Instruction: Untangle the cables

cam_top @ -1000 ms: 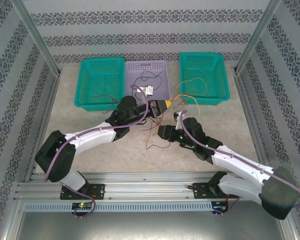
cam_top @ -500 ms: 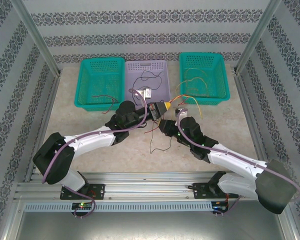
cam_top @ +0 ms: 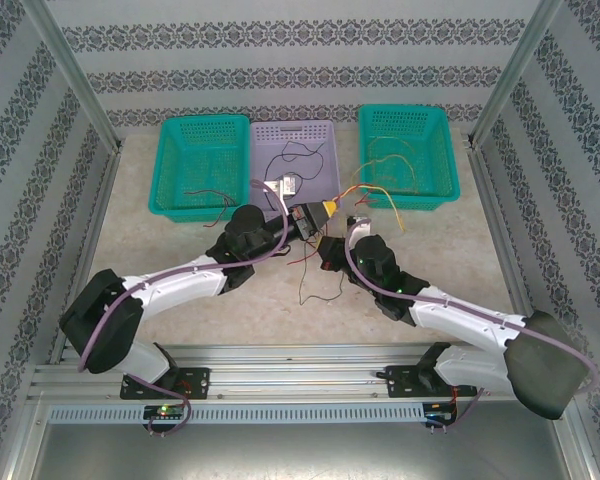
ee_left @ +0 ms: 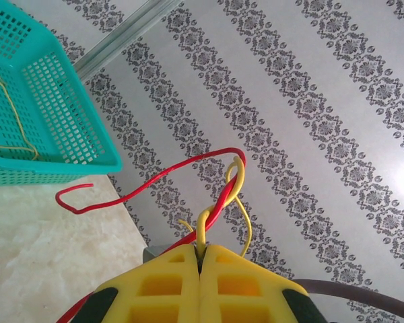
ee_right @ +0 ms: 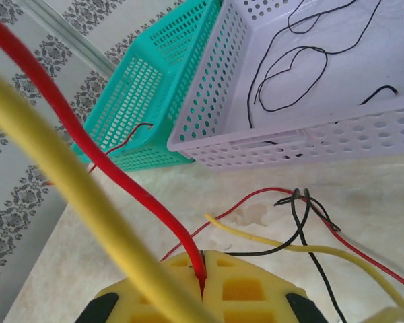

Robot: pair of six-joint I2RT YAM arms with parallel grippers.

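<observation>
1. The left claw (ee_left: 200, 261), at the bottom middle of its own view, is pressed together, pinching a red cable (ee_left: 188, 163) and a yellow cable (ee_left: 247, 225) that are twisted together.
2. The right claw (ee_right: 203, 272) pinches a red cable too.
3. More cables (cam_top: 302, 282) hang over the tabletop (cam_top: 260, 315) mid-frame, below the purple basket (cam_top: 290, 124).

The left arm (cam_top: 170, 285) rises high from its base at the near left, elbow swung out to the side, forearm reaching forward and to the right. Its claw (cam_top: 328, 209) points right, with the yellow pads (ee_left: 168, 289) pressed flat together. The right arm (cam_top: 460, 325) stretches from the near right toward the left. Its claw (cam_top: 328, 247) sits just nearer than the left one, with its pads (ee_right: 249, 289) likewise closed tight.
</observation>
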